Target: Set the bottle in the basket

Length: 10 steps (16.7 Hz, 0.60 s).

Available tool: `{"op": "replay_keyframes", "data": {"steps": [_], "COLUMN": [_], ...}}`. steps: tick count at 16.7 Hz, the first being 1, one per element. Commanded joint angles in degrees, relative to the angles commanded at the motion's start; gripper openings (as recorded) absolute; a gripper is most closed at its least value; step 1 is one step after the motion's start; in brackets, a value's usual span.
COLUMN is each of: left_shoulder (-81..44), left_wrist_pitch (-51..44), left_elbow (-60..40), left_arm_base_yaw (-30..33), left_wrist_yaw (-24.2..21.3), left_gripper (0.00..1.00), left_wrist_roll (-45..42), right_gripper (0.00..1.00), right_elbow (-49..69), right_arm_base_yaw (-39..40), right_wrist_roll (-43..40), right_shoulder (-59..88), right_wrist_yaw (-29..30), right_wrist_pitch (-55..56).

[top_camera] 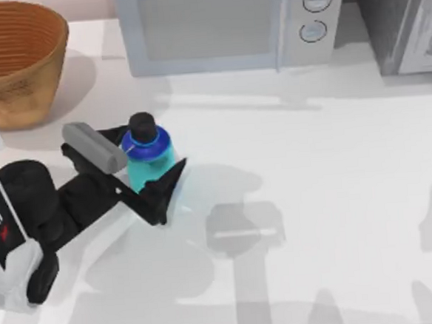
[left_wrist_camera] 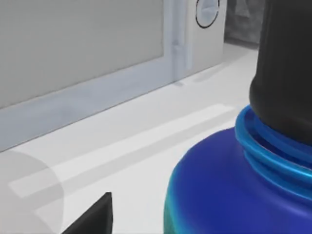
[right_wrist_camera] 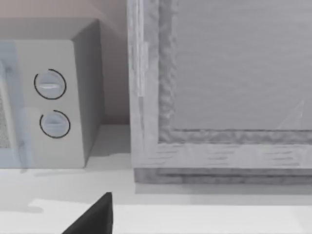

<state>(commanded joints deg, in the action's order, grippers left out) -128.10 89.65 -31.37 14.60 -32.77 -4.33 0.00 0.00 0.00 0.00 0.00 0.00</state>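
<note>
While the top view takes in the whole worktop (top_camera: 330, 198), the left wrist view sits hard against the bottle (left_wrist_camera: 229, 185), showing its dark blue shoulder, ribbed neck ring and black cap with the microwave (left_wrist_camera: 97, 63) door behind. From above, the bottle (top_camera: 147, 153) stands upright on the worktop's left half, nearer the back edge than the front, with the left gripper (top_camera: 139, 171) around it: one black finger passes behind the bottle and the other reaches along its front side, but the jaws are still open around the cyan body. The bottle's base appears to rest on the worktop.

The basket (top_camera: 16, 61) sits in the back left corner, its far side cut off by the picture's edge; what can be seen of its ribbed inside holds nothing. A strip of bare worktop lies between the basket and the bottle. The microwave (top_camera: 225, 24) stands along the back edge at the middle, and a grey cabinet (top_camera: 406, 19) fills the back right corner.

The right wrist view faces the microwave's two dials (right_wrist_camera: 51, 102) and the cabinet front (right_wrist_camera: 219, 92), with a dark fingertip (right_wrist_camera: 95, 217) at the lower edge; whether the right arm's jaws are open or closed cannot be told.

The right half and front of the worktop lie bare apart from shadows.
</note>
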Motion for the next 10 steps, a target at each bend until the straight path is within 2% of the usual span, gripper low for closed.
{"op": "replay_keyframes", "data": {"steps": [3,10], "left_shoulder": [0.0,0.0], "left_wrist_pitch": [0.0,0.0], "left_elbow": [0.0,0.0], "left_arm_base_yaw": [0.0,0.0], "left_wrist_yaw": [0.0,0.0], "left_gripper": [1.0,0.47], "left_wrist_roll": [0.0,0.0], "right_gripper": [1.0,1.0], "right_elbow": [0.0,0.0], "right_arm_base_yaw": [0.0,0.0], "right_wrist_roll": [0.0,0.0], "right_shoulder": [0.0,0.0], "right_wrist_yaw": [0.0,0.0], "right_wrist_pitch": [0.0,0.0]}}
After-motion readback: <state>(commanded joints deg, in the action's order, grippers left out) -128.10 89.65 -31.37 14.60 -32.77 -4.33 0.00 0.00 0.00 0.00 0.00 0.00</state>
